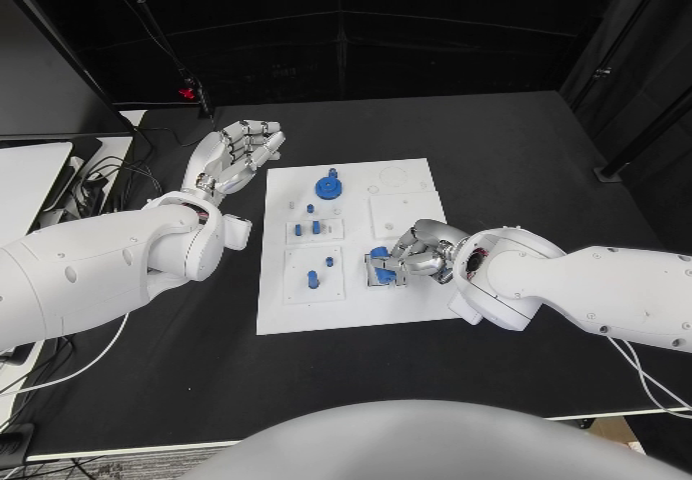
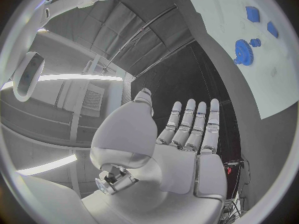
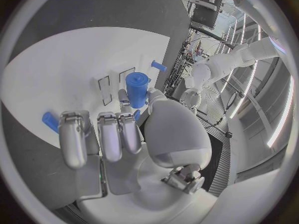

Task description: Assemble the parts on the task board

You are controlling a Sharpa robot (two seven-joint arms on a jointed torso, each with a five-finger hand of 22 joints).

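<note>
The board lies in the middle of the black table. The right hand hovers low over the board's right half, fingers curled down side by side around a blue part. In the right wrist view a blue cylinder stands just beyond the fingertips; whether they actually clamp it I cannot tell. A blue gear sits near the board's far edge, with small blue pegs in the left-hand blocks. The left hand rests off the board beside its far left corner, fingers straight, close together, holding nothing.
</note>
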